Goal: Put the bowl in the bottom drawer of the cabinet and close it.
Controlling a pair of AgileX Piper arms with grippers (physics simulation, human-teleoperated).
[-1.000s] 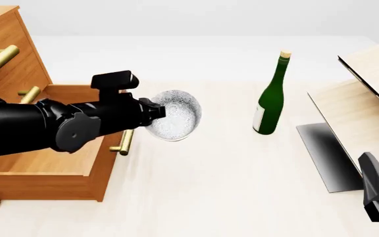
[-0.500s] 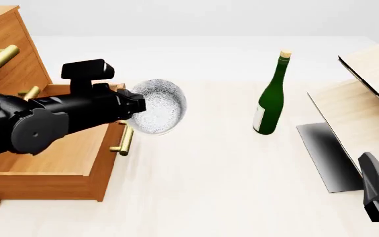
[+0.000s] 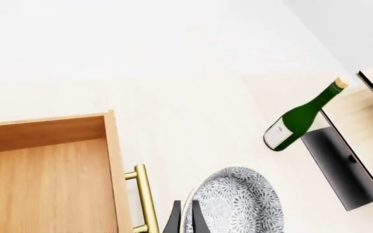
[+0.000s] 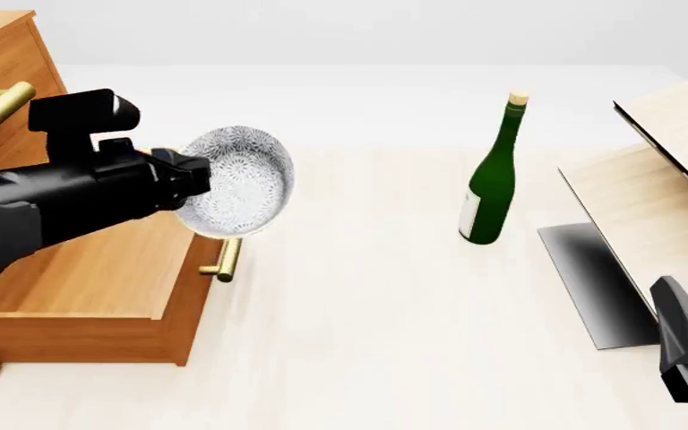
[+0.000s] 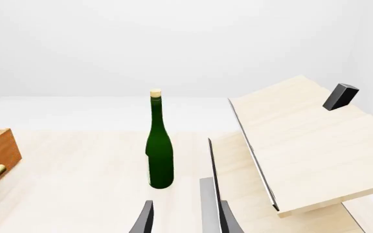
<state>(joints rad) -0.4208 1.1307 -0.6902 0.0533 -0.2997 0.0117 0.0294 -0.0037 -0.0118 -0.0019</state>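
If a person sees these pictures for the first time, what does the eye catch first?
First the speckled bowl, tipped on its side in the left pincer and held in the air over the front edge of the open bottom drawer. Next the green bottle, standing upright alone near the middle of the table. The right pincer waits low at the right, holding nothing.

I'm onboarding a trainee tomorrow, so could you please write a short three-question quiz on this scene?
1. True or false: the bowl already rests inside the bottom drawer.
2. Which gripper holds the bowl: A left, B right, C neither?
3. Fill in: the green bottle stands ____ on the table.

Key: 1 false, it is held in the air at the open drawer's front edge; 2 A, the left gripper; 3 upright.
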